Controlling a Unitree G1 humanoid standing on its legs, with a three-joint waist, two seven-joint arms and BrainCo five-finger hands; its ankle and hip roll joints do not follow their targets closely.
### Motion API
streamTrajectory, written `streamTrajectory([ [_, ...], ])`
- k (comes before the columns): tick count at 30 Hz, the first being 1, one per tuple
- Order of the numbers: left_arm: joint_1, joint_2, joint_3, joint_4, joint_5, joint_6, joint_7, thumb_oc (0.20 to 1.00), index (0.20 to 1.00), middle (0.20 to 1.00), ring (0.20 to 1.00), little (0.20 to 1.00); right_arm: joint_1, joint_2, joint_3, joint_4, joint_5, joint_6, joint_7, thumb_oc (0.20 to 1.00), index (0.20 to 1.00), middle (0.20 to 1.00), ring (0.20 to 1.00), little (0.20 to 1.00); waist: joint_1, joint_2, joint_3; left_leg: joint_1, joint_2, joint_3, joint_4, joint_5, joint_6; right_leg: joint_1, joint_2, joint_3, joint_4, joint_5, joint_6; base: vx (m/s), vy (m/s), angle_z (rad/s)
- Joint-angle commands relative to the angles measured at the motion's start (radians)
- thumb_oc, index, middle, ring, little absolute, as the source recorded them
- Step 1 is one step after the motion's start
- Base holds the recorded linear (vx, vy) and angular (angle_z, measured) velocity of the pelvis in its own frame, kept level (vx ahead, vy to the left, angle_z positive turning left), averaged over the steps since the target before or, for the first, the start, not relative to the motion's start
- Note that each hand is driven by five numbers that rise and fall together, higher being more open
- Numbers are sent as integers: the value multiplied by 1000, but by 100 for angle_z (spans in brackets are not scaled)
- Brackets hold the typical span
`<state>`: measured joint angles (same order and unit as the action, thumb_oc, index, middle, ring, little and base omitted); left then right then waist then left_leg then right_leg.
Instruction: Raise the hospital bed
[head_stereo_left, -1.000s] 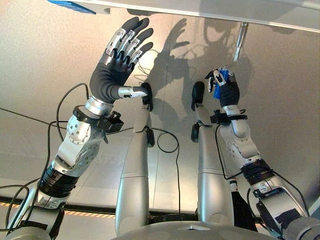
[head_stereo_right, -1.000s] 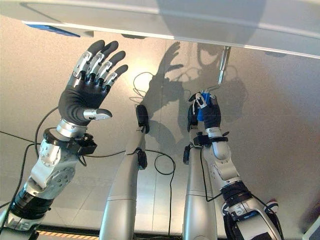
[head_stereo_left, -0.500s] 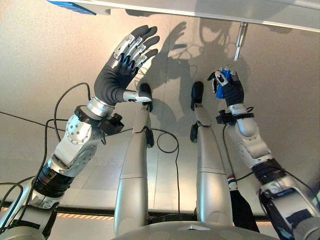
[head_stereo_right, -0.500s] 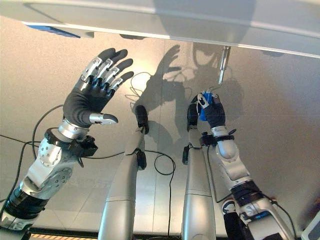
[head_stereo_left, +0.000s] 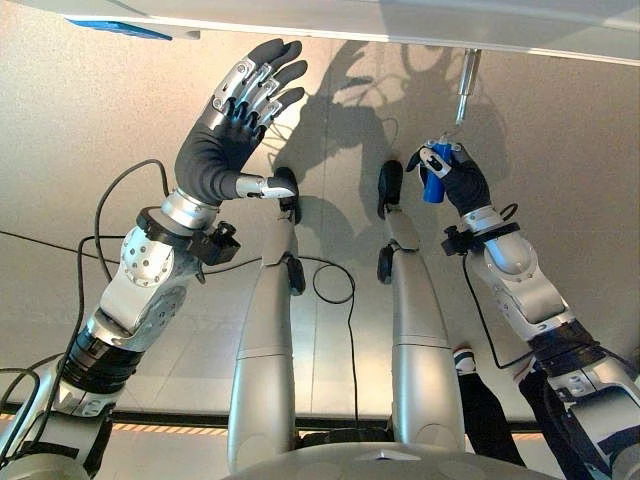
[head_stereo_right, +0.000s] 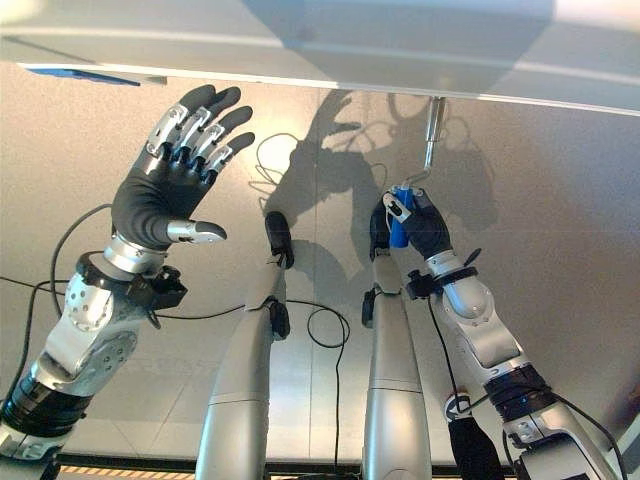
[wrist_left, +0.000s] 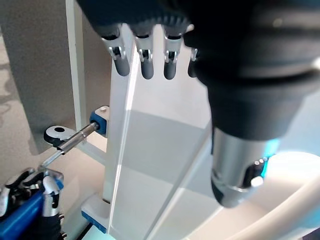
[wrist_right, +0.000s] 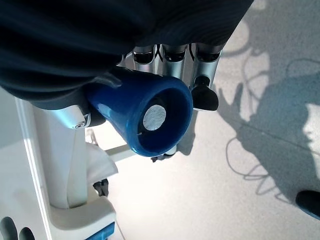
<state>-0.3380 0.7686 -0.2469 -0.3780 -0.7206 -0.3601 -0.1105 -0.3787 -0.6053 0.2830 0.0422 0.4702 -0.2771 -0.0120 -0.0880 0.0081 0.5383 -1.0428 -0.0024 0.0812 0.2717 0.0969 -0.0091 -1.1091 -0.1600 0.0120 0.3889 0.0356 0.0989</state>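
Note:
The hospital bed's pale edge (head_stereo_left: 400, 18) runs across the top of the eye views. A thin silver crank rod (head_stereo_left: 465, 82) comes down from it to a blue crank handle (head_stereo_left: 434, 180). My right hand (head_stereo_left: 458, 180) is shut on that handle; in the right wrist view the fingers (wrist_right: 202, 75) curl round the blue handle (wrist_right: 150, 112), whose round end faces the camera. My left hand (head_stereo_left: 232, 125) is raised to the left of it, below the bed edge, fingers straight and spread, holding nothing. The left wrist view shows its straight fingers (wrist_left: 145, 62) before the white bed frame (wrist_left: 117, 165) and the crank rod (wrist_left: 75, 141).
A blue panel (head_stereo_left: 105, 27) sits on the bed edge at the upper left. Beige floor lies under both arms. A dark trouser leg with a light shoe (head_stereo_left: 478, 400) shows at the lower right beside my right arm.
My right forearm has swung out to the right while the hand stays shut on the blue handle. The left hand has swayed a little and remains open. The camera has shifted slightly.

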Motion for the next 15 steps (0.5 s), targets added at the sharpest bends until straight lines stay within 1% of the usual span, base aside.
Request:
streamTrajectory([
  [1, 38, -8, 46, -104, 30, -45, -39, 1000, 1000, 1000, 1000, 1000, -4, -37, -121, -198, 159, -143, 64, 200, 200, 200, 200, 200, -9, 31, -18, 43, 30, -28, 77, -78, -54, 65, 26, -59, -46, 41, 63, -1, -32, 0],
  [5, 50, -22, 52, -97, -2, -43, -53, 1000, 1000, 1000, 1000, 1000, 2, 9, -177, -166, 238, -174, 41, 200, 200, 200, 200, 200, -9, 37, -18, 66, 33, -25, 65, -76, -58, 79, 29, -57, -46, 38, 63, 0, 0, 0],
  [9, 46, -37, 46, -91, -27, -39, -71, 1000, 1000, 1000, 1000, 1000, 6, 46, -238, -168, 326, -208, 48, 200, 200, 200, 200, 200, -12, 44, -18, 82, 36, -23, 57, -75, -61, 88, 31, -56, -43, 31, 64, 0, 0, 0],
  [10, 46, -37, 46, -90, -27, -39, -71, 1000, 1000, 1000, 1000, 1000, 7, 46, -238, -168, 326, -208, 48, 200, 200, 200, 200, 200, -12, 44, -18, 82, 36, -23, 57, -75, -61, 88, 31, -56, -43, 31, 64, -4, -30, 1],
  [11, 44, -43, 40, -89, -30, -35, -76, 1000, 1000, 1000, 1000, 1000, 5, 64, -260, -158, 358, -221, 49, 200, 200, 200, 200, 200, -13, 47, -18, 88, 37, -22, 53, -75, -62, 92, 31, -57, -43, 29, 64, 0, 0, 0],
  [15, 43, -53, 40, -85, -37, -31, -82, 1000, 1000, 1000, 1000, 1000, 13, 82, -289, -139, 378, -234, 26, 200, 200, 200, 200, 200, -16, 53, -18, 103, 37, -22, 30, -68, -67, 98, 36, -56, -51, 28, 64, -1, -9, 0],
])
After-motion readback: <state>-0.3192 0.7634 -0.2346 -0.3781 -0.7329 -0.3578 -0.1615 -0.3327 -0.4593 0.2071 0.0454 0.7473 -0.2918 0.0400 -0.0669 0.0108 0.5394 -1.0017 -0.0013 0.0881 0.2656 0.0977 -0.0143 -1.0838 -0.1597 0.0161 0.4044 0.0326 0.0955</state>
